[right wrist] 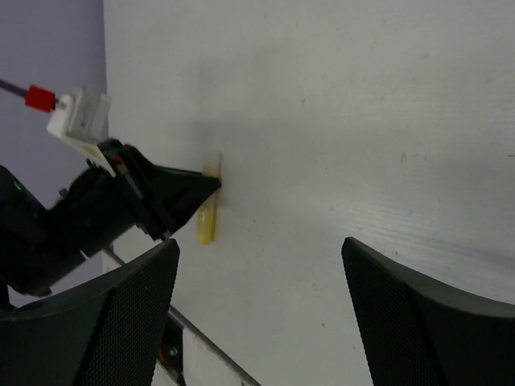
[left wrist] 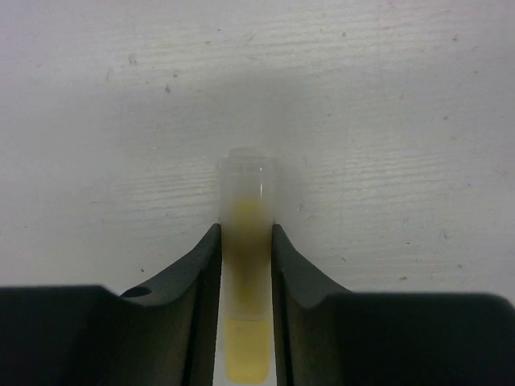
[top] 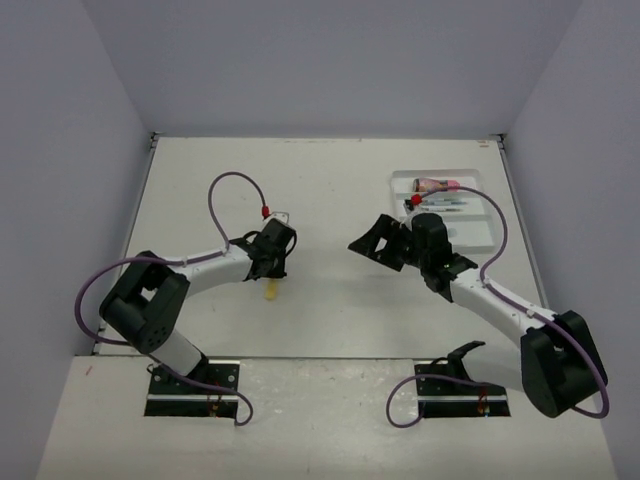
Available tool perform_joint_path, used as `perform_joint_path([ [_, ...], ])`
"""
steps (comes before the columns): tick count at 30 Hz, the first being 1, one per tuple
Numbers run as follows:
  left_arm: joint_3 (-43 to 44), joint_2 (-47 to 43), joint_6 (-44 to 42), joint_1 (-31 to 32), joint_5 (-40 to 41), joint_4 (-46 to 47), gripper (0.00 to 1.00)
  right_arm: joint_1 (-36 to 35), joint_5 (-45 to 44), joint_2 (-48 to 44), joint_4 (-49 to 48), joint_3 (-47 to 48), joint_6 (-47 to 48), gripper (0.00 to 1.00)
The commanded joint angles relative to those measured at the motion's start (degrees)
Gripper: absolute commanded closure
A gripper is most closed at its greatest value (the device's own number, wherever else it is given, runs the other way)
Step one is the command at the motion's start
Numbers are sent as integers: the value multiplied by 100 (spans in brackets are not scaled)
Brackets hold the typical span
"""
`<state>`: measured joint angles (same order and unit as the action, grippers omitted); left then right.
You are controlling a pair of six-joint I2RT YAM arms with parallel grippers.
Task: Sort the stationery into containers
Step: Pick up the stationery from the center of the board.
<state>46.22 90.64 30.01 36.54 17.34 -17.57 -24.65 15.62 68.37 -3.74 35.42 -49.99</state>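
A stubby yellow marker (left wrist: pixel 248 181) with a clear cap lies on the white table (top: pixel 330 190), left of centre. My left gripper (left wrist: pixel 245 235) is down over it, and its black jaws press against both sides of the marker. In the top view the marker's yellow end (top: pixel 270 292) sticks out below the left gripper (top: pixel 273 268). My right gripper (top: pixel 372 244) hovers open and empty at mid-table, apart from everything. The white divided tray (top: pixel 478 232) sits at the far right. It holds a short pink tube (top: pixel 436 185) and thin grey pens (top: pixel 452 201).
The right arm's body covers part of the tray's near left side. Purple cables loop from both arms. Grey walls close the table at the back and both sides. The right wrist view shows the left gripper (right wrist: pixel 201 186) on the marker (right wrist: pixel 207 227).
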Motion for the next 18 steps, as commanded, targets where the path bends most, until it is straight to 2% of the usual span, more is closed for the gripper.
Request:
perform_joint_path([
  [1,-38,-637,662,-24,-683,538,100,-743,1612,528,-1637,-276,632,13],
  [3,-59,-1025,932,-30,-894,784,100,-1203,1373,737,-1772,-229,665,8],
  [7,90,-1510,1204,-6,-1323,992,100,-1766,854,1105,-1906,130,582,10],
  [11,188,-1690,1413,18,-1862,1079,100,-1947,461,1459,-1920,563,404,20],
  [14,177,-1757,1494,109,-2078,1206,100,-1947,367,1651,-1990,884,349,24],
  [16,177,-1778,1525,178,-2112,1256,100,-1947,415,1888,-2007,1106,349,32],
  [17,177,-1787,1560,205,-2139,1256,100,-1947,389,1960,-1981,1187,341,43],
  [18,151,-1778,1586,231,-2191,1291,100,-1947,303,2038,-1886,1334,323,47],
])
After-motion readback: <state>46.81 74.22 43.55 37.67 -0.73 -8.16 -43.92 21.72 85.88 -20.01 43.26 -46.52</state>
